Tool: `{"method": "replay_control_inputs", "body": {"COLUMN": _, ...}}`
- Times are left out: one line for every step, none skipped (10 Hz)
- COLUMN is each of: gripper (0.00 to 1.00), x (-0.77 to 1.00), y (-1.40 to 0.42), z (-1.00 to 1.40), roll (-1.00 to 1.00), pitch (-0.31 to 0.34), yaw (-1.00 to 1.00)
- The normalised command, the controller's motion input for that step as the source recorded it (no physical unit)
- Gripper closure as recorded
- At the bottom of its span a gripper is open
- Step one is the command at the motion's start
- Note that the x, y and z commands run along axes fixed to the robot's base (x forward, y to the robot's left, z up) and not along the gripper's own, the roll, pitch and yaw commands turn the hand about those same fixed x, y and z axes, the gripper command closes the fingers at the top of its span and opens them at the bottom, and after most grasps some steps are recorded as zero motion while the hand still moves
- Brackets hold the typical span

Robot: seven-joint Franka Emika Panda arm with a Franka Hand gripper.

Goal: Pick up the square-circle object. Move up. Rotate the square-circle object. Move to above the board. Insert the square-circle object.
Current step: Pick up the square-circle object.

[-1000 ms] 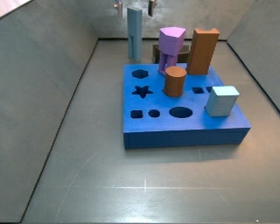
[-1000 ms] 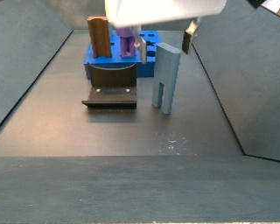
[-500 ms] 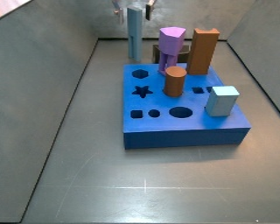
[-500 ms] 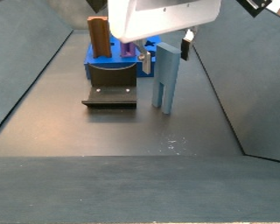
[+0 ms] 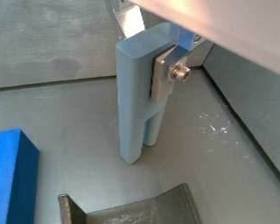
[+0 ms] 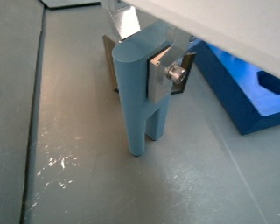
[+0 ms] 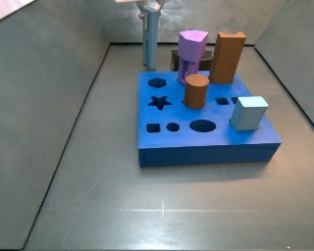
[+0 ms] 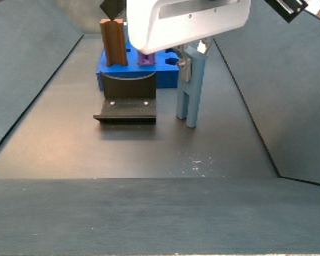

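Observation:
The square-circle object (image 7: 150, 39) is a tall, slim grey-blue peg standing upright behind the board (image 7: 206, 147), a bright-blue block with dark shaped holes. My gripper (image 7: 150, 7) is shut on the peg's top end. In both wrist views the silver fingers (image 5: 168, 75) (image 6: 168, 75) press flat against the peg's (image 5: 136, 105) (image 6: 140, 101) opposite faces. In a side view the peg (image 8: 191, 95) stands in the gripper (image 8: 195, 55) with its foot on the floor, beside the fixture (image 8: 127, 106).
A purple pentagonal peg (image 7: 191, 54), a tall brown block (image 7: 228, 57), an orange cylinder (image 7: 196, 91) and a pale-blue cube (image 7: 249, 113) stand on the board. The fixture (image 5: 130, 206) lies close to the peg. Grey walls enclose the floor.
The gripper has moved down slightly and closed on the peg's top, with the peg still standing on the floor.

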Motion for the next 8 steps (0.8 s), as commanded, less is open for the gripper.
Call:
{"method": "replay_control_inputs", "body": {"gripper": 1.0, "x": 0.0, "y": 0.0, "z": 0.0, "roll": 0.0, "pitch": 0.0, "yaw": 0.0}}
{"method": "replay_control_inputs", "body": {"gripper": 1.0, "x": 0.0, "y": 0.0, "z": 0.0, "roll": 0.0, "pitch": 0.0, "yaw": 0.0}}
{"method": "replay_control_inputs", "body": {"gripper": 1.0, "x": 0.0, "y": 0.0, "z": 0.0, "roll": 0.0, "pitch": 0.0, "yaw": 0.0}}
{"method": "replay_control_inputs", "body": {"gripper": 1.0, "x": 0.0, "y": 0.0, "z": 0.0, "roll": 0.0, "pitch": 0.0, "yaw": 0.0}}
{"method": "replay_control_inputs", "body": {"gripper": 1.0, "x": 0.0, "y": 0.0, "z": 0.0, "roll": 0.0, "pitch": 0.0, "yaw": 0.0}}
{"method": "replay_control_inputs", "body": {"gripper": 1.0, "x": 0.0, "y": 0.0, "z": 0.0, "roll": 0.0, "pitch": 0.0, "yaw": 0.0}}
{"method": "replay_control_inputs", "body": {"gripper": 1.0, "x": 0.0, "y": 0.0, "z": 0.0, "roll": 0.0, "pitch": 0.0, "yaw": 0.0}}
{"method": "replay_control_inputs", "body": {"gripper": 1.0, "x": 0.0, "y": 0.0, "z": 0.0, "roll": 0.0, "pitch": 0.0, "yaw": 0.0}}
